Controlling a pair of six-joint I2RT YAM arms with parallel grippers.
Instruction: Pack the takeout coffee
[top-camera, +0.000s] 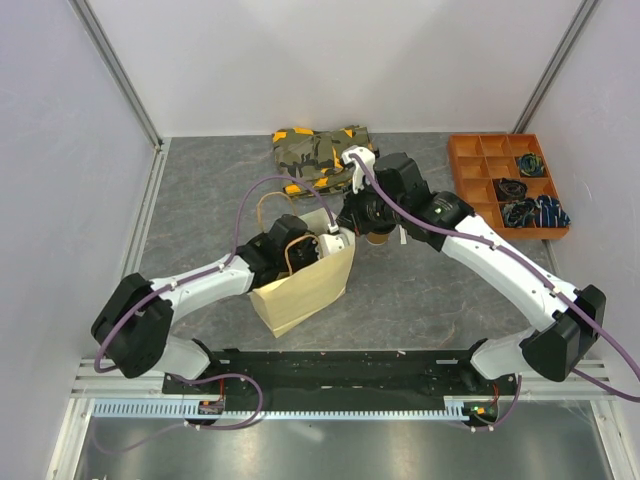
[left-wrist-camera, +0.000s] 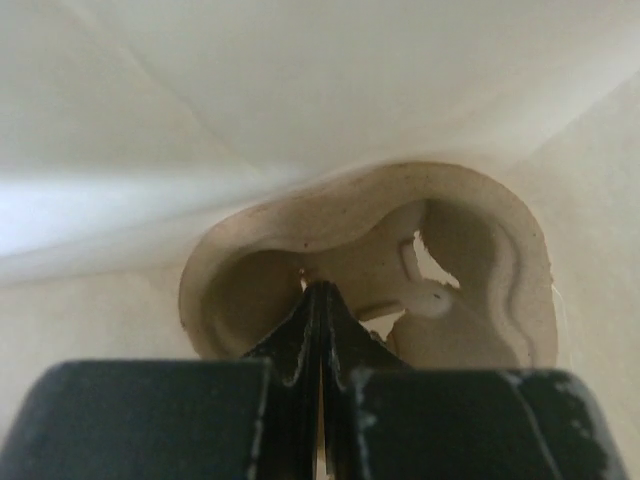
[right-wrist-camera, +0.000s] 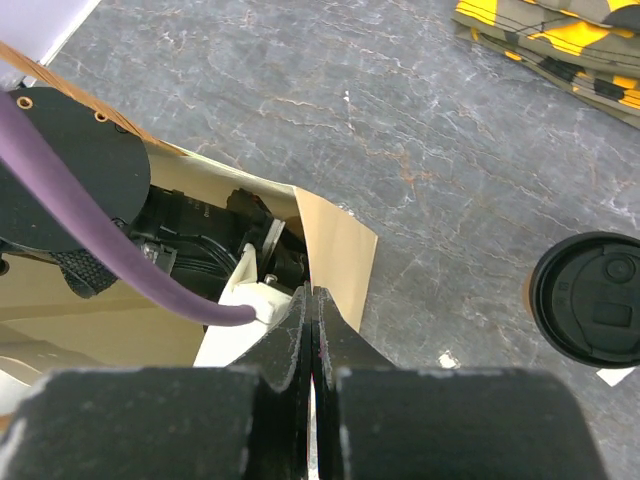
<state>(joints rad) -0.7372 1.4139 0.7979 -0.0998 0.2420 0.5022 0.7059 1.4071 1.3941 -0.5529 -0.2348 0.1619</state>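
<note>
- The cup (right-wrist-camera: 590, 295) stands on the table (right-wrist-camera: 400, 130), outside the bag (top-camera: 300, 290) and just to the right of its mouth.
- The right wrist view shows only its black lid (right-wrist-camera: 575, 300) from above, cut off by the frame's right edge.
- In the top view the right arm covers the cup almost wholly, leaving only a tan sliver.
- The left gripper (left-wrist-camera: 320, 295) is deep inside the bag. Its fingers are pressed together, with nothing between them, their tips at the pulp tray (left-wrist-camera: 480, 230).
- The near part of the tray is hidden behind the fingers. The bag's pale walls fill the rest of that view, out of focus.
- From above, the bag mouth swallows the left gripper's fingers and only its body shows.
- The right gripper (right-wrist-camera: 313, 300) has its fingers closed together on the bag's rim, at the corner of the open mouth. The pinched spot itself is hard to make out.
- The bag's handles rise beside the left arm.
- A folded camo cloth (top-camera: 320, 150) lies at the far side of the table.
- An orange box (top-camera: 480, 160) with compartments sits far right. The dark items in it are too small to tell.
</note>
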